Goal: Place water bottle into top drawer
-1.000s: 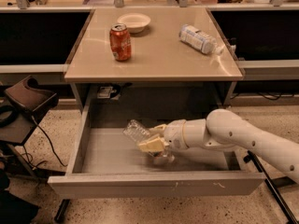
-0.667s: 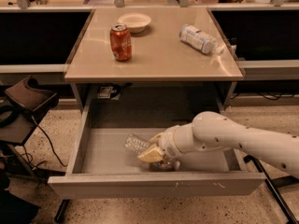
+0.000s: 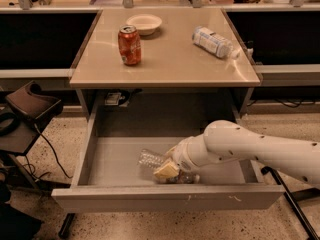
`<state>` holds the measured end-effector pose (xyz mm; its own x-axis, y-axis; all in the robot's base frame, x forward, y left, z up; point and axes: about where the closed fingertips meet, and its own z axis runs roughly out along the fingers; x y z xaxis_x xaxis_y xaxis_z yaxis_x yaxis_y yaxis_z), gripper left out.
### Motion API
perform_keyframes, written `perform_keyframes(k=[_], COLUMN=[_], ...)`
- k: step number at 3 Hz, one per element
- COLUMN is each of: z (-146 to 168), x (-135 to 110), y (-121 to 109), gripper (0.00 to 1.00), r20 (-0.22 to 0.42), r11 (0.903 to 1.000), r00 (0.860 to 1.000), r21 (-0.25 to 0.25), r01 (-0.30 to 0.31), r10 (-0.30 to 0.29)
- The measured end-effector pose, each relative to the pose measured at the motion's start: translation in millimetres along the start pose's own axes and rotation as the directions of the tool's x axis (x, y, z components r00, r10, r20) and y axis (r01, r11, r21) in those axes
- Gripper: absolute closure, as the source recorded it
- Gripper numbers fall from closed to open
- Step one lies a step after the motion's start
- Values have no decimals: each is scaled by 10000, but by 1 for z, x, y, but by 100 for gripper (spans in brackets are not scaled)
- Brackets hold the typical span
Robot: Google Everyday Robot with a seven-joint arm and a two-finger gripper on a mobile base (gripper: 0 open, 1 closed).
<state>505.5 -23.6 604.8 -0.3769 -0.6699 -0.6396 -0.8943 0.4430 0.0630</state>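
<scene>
1. Where the view comes closest, the top drawer [image 3: 125, 199] stands pulled fully out from under the table, its plain grey front marked with small white scuffs toward the right, above a speckled floor [image 3: 150, 226].
2. Just behind that front, inside the drawer, the gripper [image 3: 167, 170] sits low near the drawer's floor, slightly right of the middle. Its cream-coloured fingers [image 3: 166, 172] are opening around the water bottle [image 3: 149, 159].
3. There, the water bottle lies tilted within the drawer. One clear ribbed end pokes out to the left of the claw, and the rest runs under it toward the front right.
4. From the claw, the white robot arm [image 3: 240, 144] stretches rightward over the drawer's right side and out of view at the right edge. A black stand leg [image 3: 290, 204] slants across the floor below it.
5. To the left of the drawer, a dark padded seat [image 3: 32, 104] rests on a low stand, and a black cable [image 3: 50, 151] trails down beside it.
6. Under the tabletop at the drawer's back, a small white box [image 3: 112, 99] with cords hangs near the left corner.
7. Above, on the beige table [image 3: 175, 64], a red soda can [image 3: 129, 45] stands upright at the left.
8. Behind the can, a shallow white bowl [image 3: 144, 23] sits close to the far edge.
9. Well apart on the right of the table, a labelled bottle [image 3: 212, 41] lies on its side, its white cap pointing to the right.
</scene>
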Motion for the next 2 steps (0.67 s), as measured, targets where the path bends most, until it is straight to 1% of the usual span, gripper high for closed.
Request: perform_keyframes(k=[2], z=[0], x=[0], y=[0], gripper=[11], r20=[0], r11=[10000], r00=[10000], r21=[-1], r01=[1], r10=[-1])
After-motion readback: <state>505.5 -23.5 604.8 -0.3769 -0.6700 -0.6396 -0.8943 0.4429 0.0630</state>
